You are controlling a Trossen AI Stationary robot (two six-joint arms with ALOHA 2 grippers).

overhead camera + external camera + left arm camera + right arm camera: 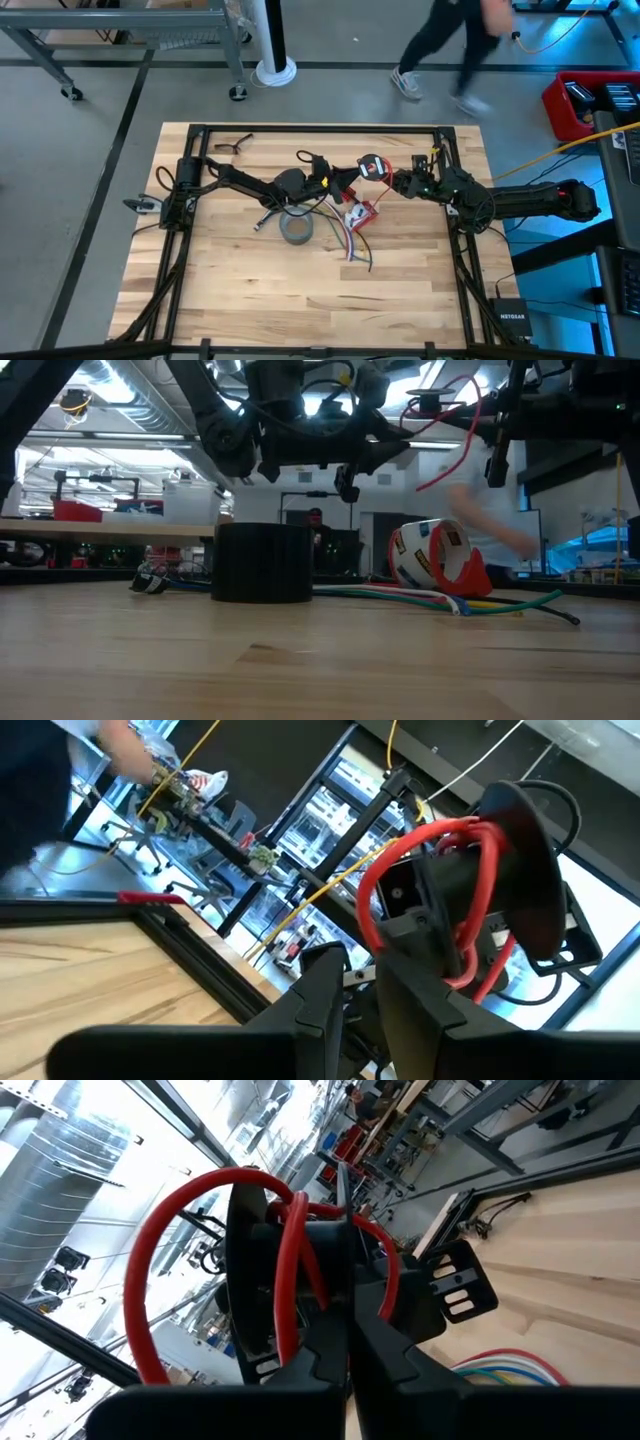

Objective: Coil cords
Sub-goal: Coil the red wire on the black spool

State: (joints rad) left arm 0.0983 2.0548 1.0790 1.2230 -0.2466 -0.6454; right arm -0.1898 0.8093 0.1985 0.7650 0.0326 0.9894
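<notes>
Above table centre, the right hand holds red wire (376,168) aloft.

Around the one grey tape roll (296,230) on the table there was one red tape dispenser (361,213) just beside it, one bundle of coloured wires (352,245) between the two, and one red wire (374,168) looped on one black spool (432,402) above. Two grippers met there, and one person (446,50) passed behind the table.
</notes>
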